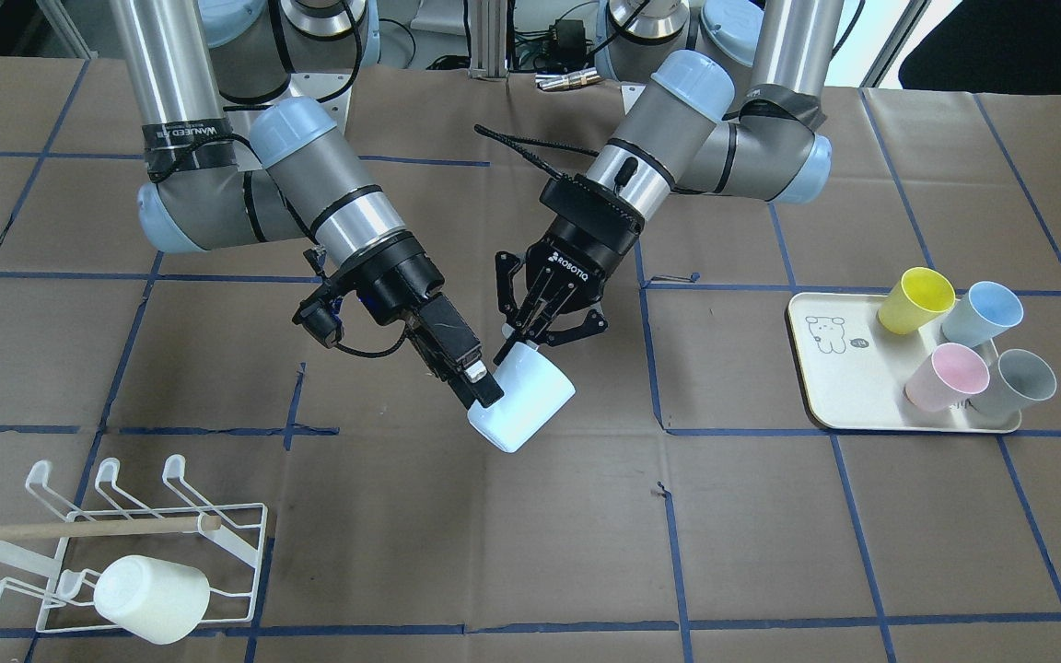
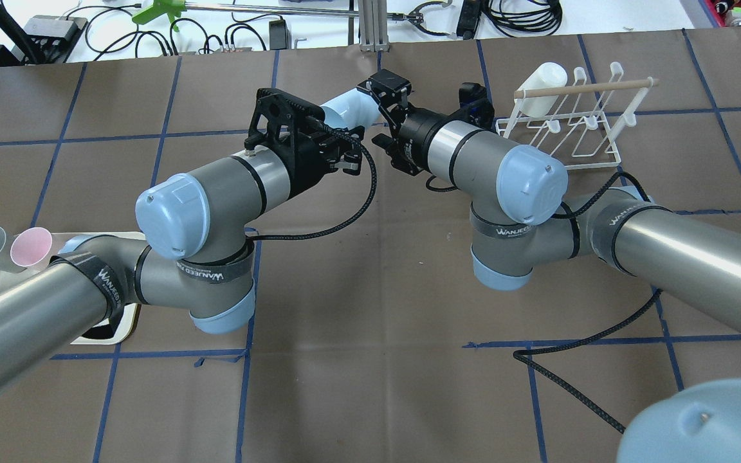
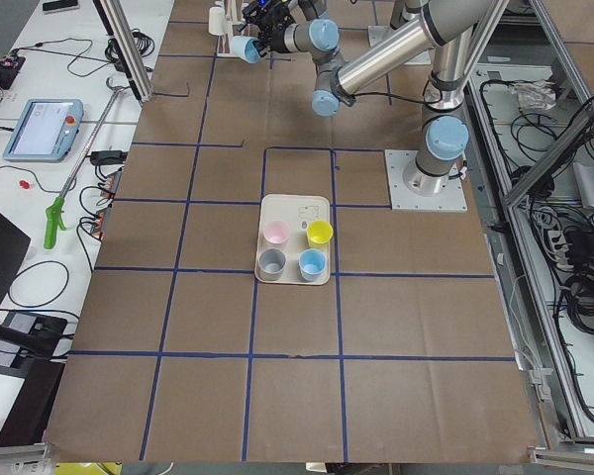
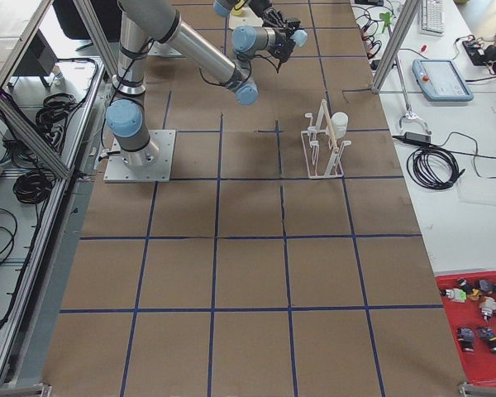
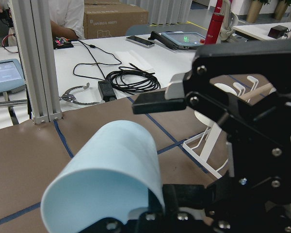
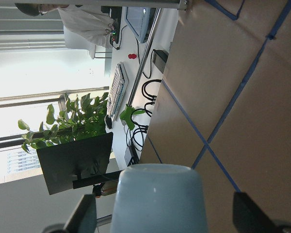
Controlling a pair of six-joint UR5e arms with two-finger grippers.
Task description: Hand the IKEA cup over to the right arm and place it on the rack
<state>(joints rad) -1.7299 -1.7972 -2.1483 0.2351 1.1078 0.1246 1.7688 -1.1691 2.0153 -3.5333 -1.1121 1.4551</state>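
A pale blue cup hangs tilted above the table's middle. My left gripper is shut on its rim and holds it up. My right gripper, on the arm with the lettered strap, is open with its fingers on either side of the cup's body. In the right wrist view the cup sits between the two fingers with a gap on each side. In the left wrist view the cup lies between the right gripper's fingers. The white wire rack stands at the table's edge on the right arm's side.
A cream cup hangs on the rack, below its wooden dowel. A cream tray with a bear drawing on the left arm's side holds yellow, blue, pink and grey cups.
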